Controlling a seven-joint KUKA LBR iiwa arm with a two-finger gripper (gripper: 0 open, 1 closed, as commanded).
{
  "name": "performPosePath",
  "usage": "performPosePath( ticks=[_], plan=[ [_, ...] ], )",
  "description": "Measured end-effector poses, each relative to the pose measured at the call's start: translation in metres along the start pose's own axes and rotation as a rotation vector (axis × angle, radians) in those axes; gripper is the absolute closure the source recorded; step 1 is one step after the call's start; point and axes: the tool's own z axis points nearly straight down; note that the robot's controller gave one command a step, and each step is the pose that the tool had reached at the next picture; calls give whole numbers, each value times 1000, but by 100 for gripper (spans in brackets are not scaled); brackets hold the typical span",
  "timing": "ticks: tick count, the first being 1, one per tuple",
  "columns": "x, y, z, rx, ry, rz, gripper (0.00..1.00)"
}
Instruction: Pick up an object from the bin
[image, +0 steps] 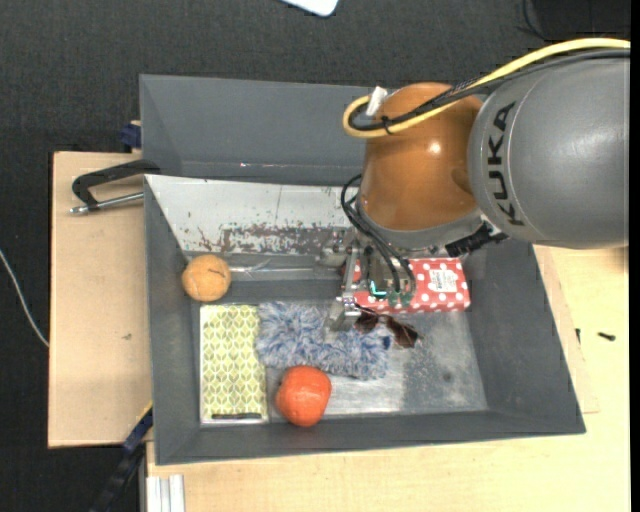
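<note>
My gripper (352, 312) hangs below the orange wrist cover, near the middle of the bin, its tips just above the right end of a fluffy blue-grey cloth (318, 342). A red box with white dots (438, 286) lies right behind and to the right of it, partly hidden by the gripper body. A dark brown thing (398, 330) pokes out beneath the gripper, at the cloth's right edge. Nothing can be made out between the fingers.
A red-orange ball (302, 395) rests at the front of the bin, next to a green patterned flat pack (232, 362) at the front left. A tan ball (206, 278) lies by the left wall. The arm covers the bin's back right.
</note>
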Motion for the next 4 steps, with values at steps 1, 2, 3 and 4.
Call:
performPosePath(
  ticks=[1,2,3,4],
  plan=[
    [-2,0,-3,-1,-7,1,0],
    [3,8,42,0,-12,-69,0],
    [3,30,124,-1,-12,-180,100],
    [3,30,124,-1,-12,-180,100]
  ],
)
